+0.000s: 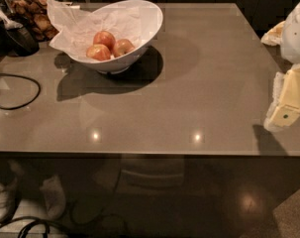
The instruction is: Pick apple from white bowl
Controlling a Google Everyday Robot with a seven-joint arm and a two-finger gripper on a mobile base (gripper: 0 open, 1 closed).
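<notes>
The white bowl (148, 21) stands at the back left of the grey table, lined with crumpled white paper. Three apples lie in it. The dull brownish-red apple (123, 47) is on the right of the group, beside a brighter red apple (104, 37) and an orange-yellow streaked apple (98, 52). My gripper (284, 114), a pale yellowish-white piece, hangs over the table's right edge, far to the right of the bowl and nearer the front. It holds nothing that I can see.
A black cable (21, 95) loops on the table's left side. A dark device (18, 39) and brown food items (38, 16) sit at the back left. The table's front edge (139, 154) runs across the middle. White shoes (6, 200) stand on the floor below.
</notes>
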